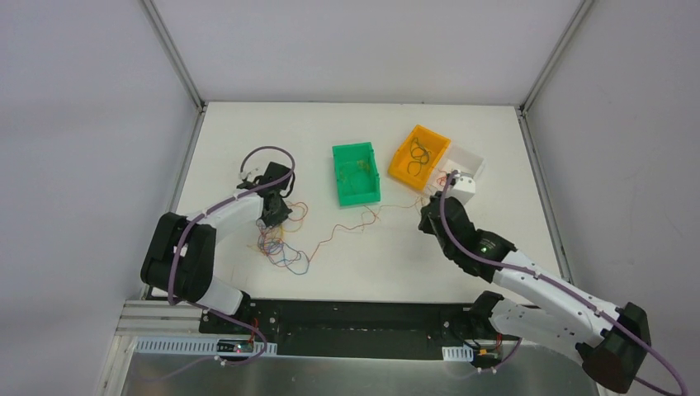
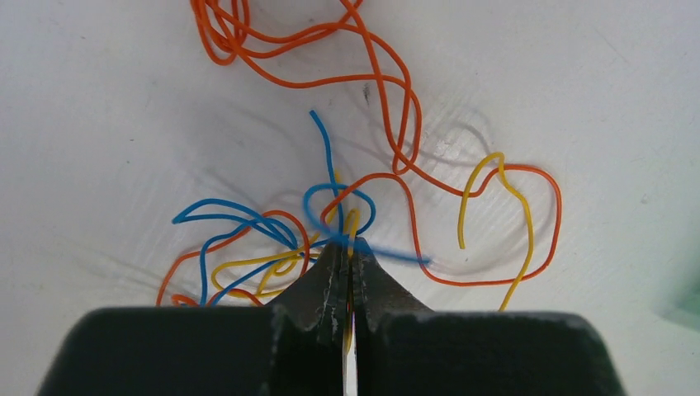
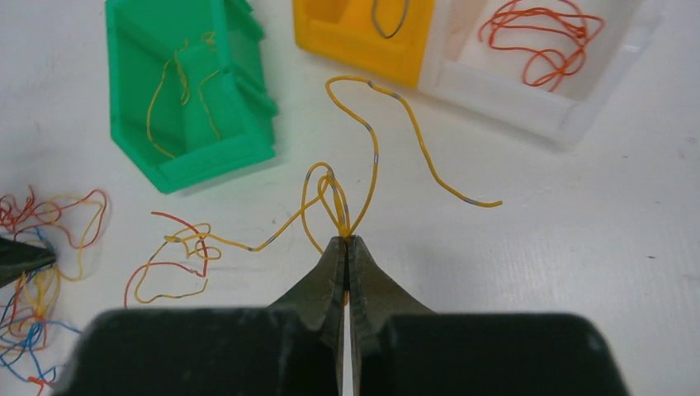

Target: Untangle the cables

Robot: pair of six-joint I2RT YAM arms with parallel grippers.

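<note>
A tangle of thin orange, blue and yellow cables (image 1: 279,246) lies on the white table at the left. My left gripper (image 1: 275,216) stands over it; in the left wrist view it (image 2: 350,243) is shut on a yellow strand (image 2: 353,224) among blue loops (image 2: 248,223) and orange loops (image 2: 388,91). My right gripper (image 1: 429,219) is shut on a yellow cable with grey bands (image 3: 371,148), which trails left to a small red and yellow snarl (image 3: 177,256). The pinch shows in the right wrist view (image 3: 347,239).
A green bin (image 1: 356,173) holds a yellow strand. An orange bin (image 1: 418,154) holds dark loops. A white bin (image 1: 462,169) holds orange cable (image 3: 541,37). White walls stand around the table.
</note>
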